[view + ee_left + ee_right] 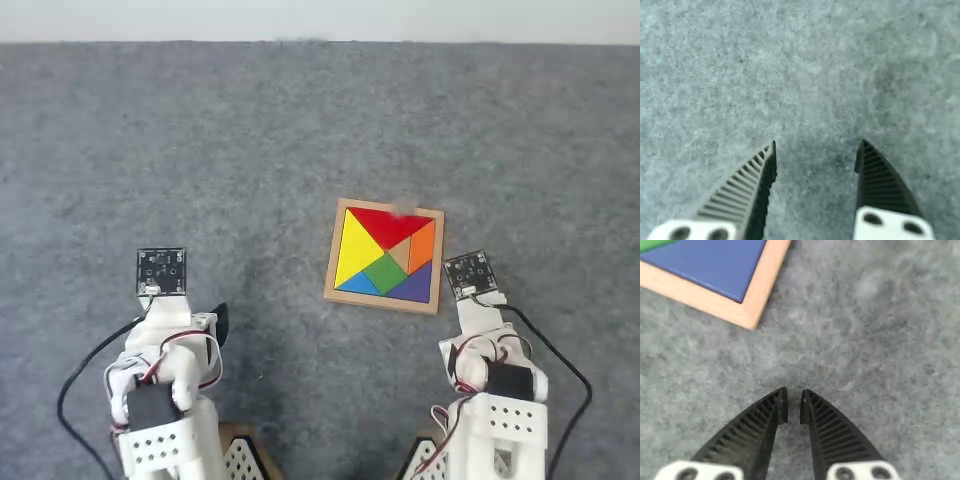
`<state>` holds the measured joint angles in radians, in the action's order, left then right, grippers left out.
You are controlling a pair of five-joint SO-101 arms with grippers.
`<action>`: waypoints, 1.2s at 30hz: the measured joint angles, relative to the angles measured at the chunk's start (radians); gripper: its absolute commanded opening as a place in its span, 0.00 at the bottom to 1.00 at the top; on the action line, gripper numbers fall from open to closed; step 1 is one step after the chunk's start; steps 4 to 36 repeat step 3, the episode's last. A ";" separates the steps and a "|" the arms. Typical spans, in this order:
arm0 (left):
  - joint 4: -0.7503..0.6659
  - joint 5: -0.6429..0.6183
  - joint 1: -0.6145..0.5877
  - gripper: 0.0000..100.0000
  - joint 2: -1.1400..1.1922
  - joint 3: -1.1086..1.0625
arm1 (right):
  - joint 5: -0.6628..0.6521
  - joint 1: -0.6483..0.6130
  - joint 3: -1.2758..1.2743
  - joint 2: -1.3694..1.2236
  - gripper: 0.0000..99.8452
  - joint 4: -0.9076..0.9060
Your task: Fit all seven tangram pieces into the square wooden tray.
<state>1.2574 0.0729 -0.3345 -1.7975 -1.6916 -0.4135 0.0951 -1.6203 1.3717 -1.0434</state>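
Leftmost, the left arm (160, 345) stands at the near side of the desk (250, 130), over grey felt, and the left jaws are spread wide with nothing between them. Well to its right the tray (378, 300) lies flat on the desk. It is square, so it has no long axis, and it is turned slightly clockwise, its far edge dipping toward the right. Seven pieces lie inside it. The yellow triangle (352, 250) has its long side along the left rim and points to the middle. The red triangle (388, 224) has its long side along the far rim and points toward the arms. A green square (385, 270), tan triangle (400, 256), orange piece (424, 244), light blue triangle (357, 285) and blue triangle (413, 285) fill the rest. Just beside the tray's near right corner is the right arm (490, 375). The right jaws are all but closed, with a thin slit between the tips, and grip nothing.
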 measured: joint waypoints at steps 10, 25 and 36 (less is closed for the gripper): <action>0.000 0.000 0.000 0.24 0.000 0.000 | 0.000 0.000 0.000 0.000 0.06 0.000; 0.000 0.000 0.000 0.24 0.000 0.000 | 0.000 0.000 0.000 0.000 0.06 0.000; 0.000 0.000 0.000 0.24 0.000 0.000 | 0.000 0.000 0.000 0.000 0.06 0.000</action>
